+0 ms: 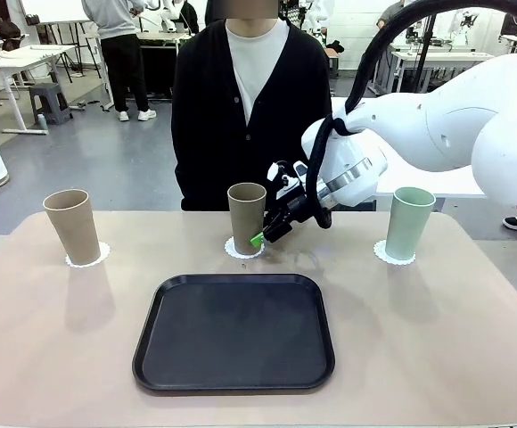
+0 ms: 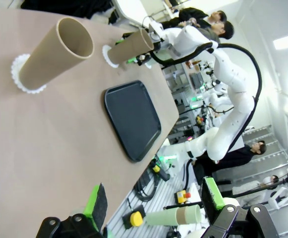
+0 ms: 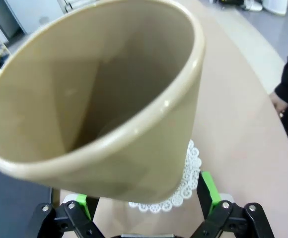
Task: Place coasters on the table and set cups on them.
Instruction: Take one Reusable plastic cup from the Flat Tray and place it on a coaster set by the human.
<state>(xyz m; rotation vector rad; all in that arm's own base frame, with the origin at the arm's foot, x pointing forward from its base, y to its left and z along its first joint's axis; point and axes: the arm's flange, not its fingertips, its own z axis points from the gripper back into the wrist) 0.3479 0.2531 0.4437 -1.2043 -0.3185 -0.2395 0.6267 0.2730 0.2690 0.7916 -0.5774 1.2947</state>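
We are seeing the black tray [image 1: 233,332] lying nearest, bare. Beyond it, our right gripper [image 1: 260,235] is standing wide open astride the middle cup's [image 1: 246,218] base, probably released. All three cups are sitting on coasters [image 1: 242,249]; open table [image 1: 472,339] is lying behind the gripper for withdrawing.

Three cups [image 1: 247,217] on coasters [image 1: 243,249], black tray [image 1: 234,332] centre, right arm's open fingers [image 1: 257,239] beside middle cup

Matte beige and pale green cups [image 1: 246,217], lacy white coasters [image 1: 87,258], smooth black tray [image 1: 234,332].
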